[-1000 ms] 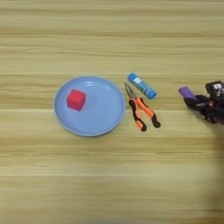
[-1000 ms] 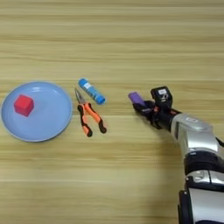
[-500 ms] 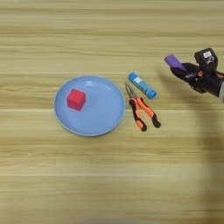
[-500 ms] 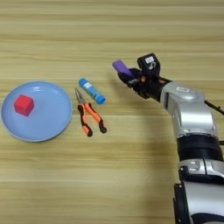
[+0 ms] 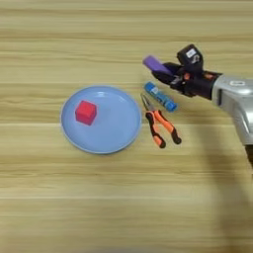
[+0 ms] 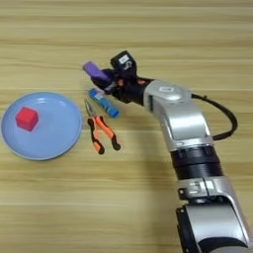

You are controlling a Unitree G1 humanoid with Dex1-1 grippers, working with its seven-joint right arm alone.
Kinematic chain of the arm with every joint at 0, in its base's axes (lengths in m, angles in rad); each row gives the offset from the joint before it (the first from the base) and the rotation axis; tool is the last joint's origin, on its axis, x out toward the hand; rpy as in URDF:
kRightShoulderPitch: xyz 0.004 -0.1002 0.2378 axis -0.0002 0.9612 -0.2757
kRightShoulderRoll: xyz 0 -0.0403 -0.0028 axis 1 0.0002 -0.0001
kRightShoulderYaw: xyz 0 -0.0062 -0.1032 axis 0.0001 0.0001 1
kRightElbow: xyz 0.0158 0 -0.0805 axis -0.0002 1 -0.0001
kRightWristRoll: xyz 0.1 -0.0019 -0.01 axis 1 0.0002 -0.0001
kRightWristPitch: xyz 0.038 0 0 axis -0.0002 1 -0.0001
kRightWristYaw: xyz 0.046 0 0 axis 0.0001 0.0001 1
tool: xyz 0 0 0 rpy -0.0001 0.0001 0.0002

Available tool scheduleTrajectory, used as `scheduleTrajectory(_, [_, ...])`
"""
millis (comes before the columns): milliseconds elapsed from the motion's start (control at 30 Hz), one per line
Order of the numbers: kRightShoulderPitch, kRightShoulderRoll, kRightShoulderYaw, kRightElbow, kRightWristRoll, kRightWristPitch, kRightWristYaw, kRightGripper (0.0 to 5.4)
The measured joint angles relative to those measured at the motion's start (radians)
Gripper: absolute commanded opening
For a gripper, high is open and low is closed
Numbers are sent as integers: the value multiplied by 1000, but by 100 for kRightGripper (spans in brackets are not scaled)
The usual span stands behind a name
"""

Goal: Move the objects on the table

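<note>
Left eye view, I see my right gripper (image 5: 165, 74) clamped on the purple block (image 5: 154, 63), above the blue tube (image 5: 160, 96), pliers (image 5: 160, 125) beside, red cube (image 5: 86, 112) on the plate (image 5: 118, 133).

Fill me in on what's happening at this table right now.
The robot's right gripper is holding the flat purple block in the air, above the far end of the blue tube. The tube lies on the table, with the orange-and-black pliers just beside it. To the left, the red cube sits inside the light-blue plate. Nothing else is being touched.
</note>
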Motion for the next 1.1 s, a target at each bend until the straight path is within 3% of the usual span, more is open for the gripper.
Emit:
scheduleTrajectory(333, [3,60,135,-94,-17,41,32,142])
scheduleTrajectory(800, [51,55,295,-186,-38,50,136,142])
scheduleTrajectory(1100, [53,53,342,-99,-63,39,201,142])
